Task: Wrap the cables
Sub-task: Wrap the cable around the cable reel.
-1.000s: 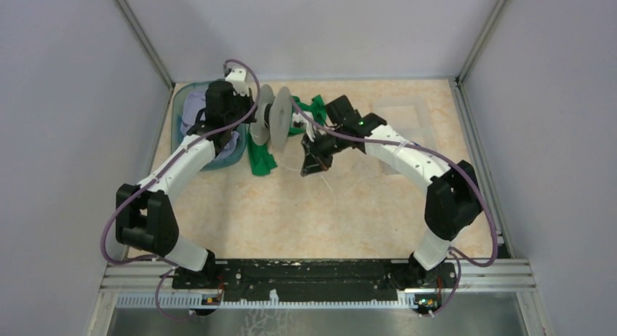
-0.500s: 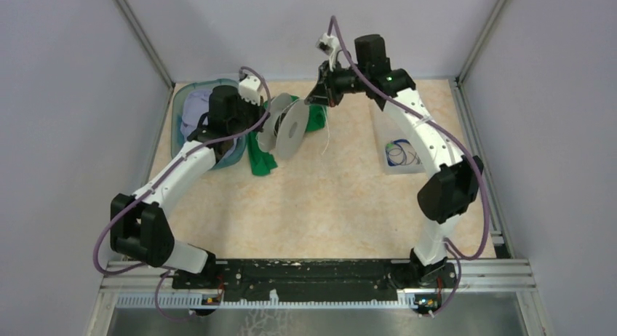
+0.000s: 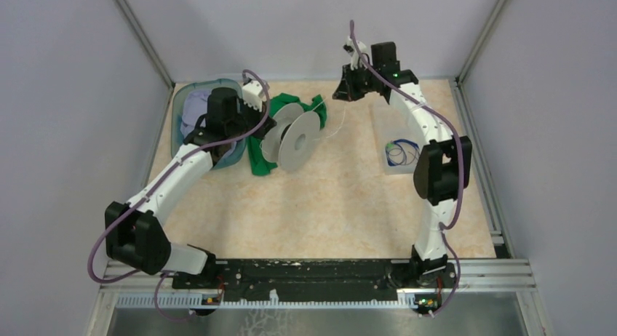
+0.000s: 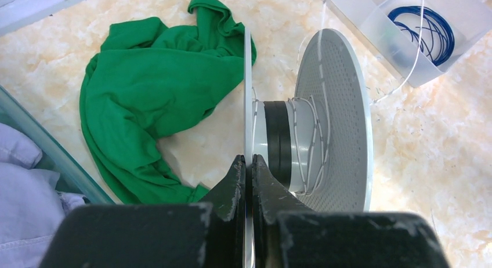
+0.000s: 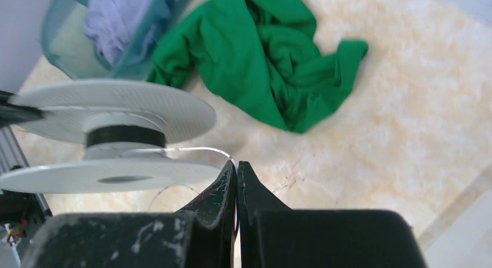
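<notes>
spool (image 3: 298, 140) tilted | blue cable (image 3: 399, 153) coiled in clear tray (image 3: 393, 169) | green cloth (image 3: 258, 160) beside spool

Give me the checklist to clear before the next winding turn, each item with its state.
1. Left gripper clamped on the spool flange: ok.
2. Right gripper shut on the whitish cable: ok, the strand ends at its closed tips.
3. Cable laid on the hub between the flanges: ok, several turns sit there.
4. Strand taut from hub to right gripper: cannot tell, too thin to judge.
5. Green cloth free of the spool: cannot tell, it lies close beside it.
6. Blue cable out of the way: ok, coiled in the clear tray, apart from the spool.
</notes>
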`<state>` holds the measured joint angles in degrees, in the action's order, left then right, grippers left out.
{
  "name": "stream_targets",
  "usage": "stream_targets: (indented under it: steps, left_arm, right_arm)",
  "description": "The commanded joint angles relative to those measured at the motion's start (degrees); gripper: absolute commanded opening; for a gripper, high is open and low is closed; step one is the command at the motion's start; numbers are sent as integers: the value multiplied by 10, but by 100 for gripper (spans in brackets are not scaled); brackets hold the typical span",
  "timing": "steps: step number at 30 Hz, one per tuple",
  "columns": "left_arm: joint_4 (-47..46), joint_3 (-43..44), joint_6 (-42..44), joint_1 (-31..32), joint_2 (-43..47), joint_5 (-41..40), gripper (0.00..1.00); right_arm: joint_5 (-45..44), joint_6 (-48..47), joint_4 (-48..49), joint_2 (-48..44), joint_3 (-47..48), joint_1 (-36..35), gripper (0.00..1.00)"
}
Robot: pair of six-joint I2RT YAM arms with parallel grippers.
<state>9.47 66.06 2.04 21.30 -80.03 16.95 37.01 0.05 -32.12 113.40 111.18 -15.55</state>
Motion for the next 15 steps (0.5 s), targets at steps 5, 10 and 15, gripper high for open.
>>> stream_targets:
  steps: [5,10,15]
  left_arm:
    - [-1,40,-32,-4,25,1,0]
    - [12,67,-51,-17,22,6,0]
    - [12,88,-77,-26,14,24,0]
  right_arm:
    - [-42,-51,54,-18,-119,-3,0]
    - [-42,-73,72,-18,-175,-5,0]
    - [-32,-70,87,-17,-214,-24,1]
